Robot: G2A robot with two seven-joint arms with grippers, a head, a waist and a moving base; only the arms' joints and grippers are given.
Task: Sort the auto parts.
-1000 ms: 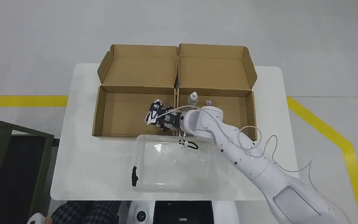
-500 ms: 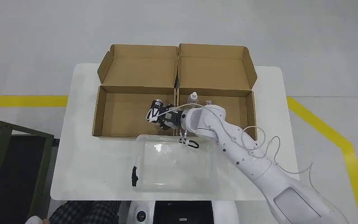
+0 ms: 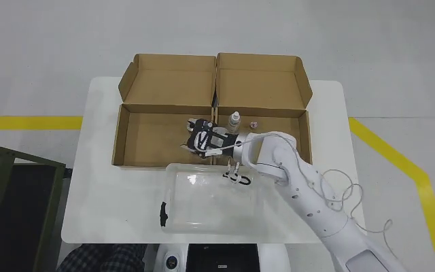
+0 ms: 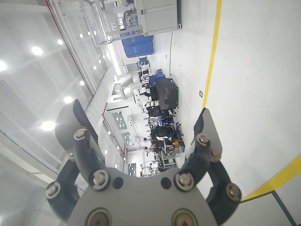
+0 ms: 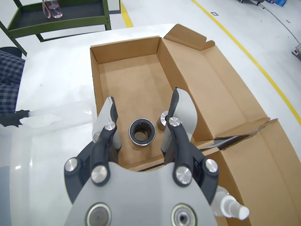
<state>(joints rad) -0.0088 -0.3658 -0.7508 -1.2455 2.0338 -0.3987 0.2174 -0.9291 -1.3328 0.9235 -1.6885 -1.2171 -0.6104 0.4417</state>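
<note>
Black-rimmed and steel inside, a bearing ring (image 5: 142,135) lies flat on the floor of the left cardboard box (image 5: 131,76), near the corner closest to the robot. A small metal cylinder (image 5: 162,119) sits just beside it.

The right gripper (image 5: 143,94) hovers directly above the ring. Its 2 fingers are spread wide to either side, gripping nothing and apparently clear of both parts.

With the ring resting in the box and the claw empty, the step in hand looks like the end of a drop-off, though a fresh pick-up cannot be ruled out. If it is a drop-off, the next move calls for a straight lift clear of the near box wall. A swing back would follow, to the clear plastic bin (image 3: 211,204) at the front of the white table (image 3: 102,177).

In the neighbouring right box (image 3: 285,136) stands a spray bottle (image 3: 234,120).

The left gripper (image 4: 140,105) is also spread and empty, pointing out at the workshop, away from the table.
</note>
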